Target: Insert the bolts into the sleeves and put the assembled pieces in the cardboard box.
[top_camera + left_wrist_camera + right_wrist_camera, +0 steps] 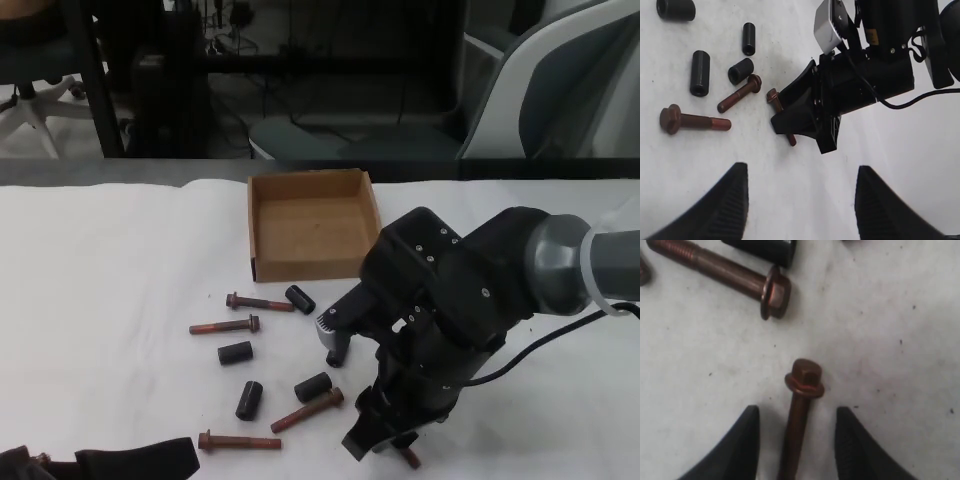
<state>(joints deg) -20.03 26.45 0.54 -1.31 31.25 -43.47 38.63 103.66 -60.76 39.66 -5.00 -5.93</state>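
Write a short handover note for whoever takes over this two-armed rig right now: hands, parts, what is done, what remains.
Right hand open, set astride one bolt lying on the bench, not gripping it.
Left hand open, empty, above the bench nearby.
Four more bolts and the sleeves lie loose in front of the cardboard box.
Done: nothing; no bolt sleeved, box empty.
Left: grasp the bolt, sleeve each, box the assemblies.
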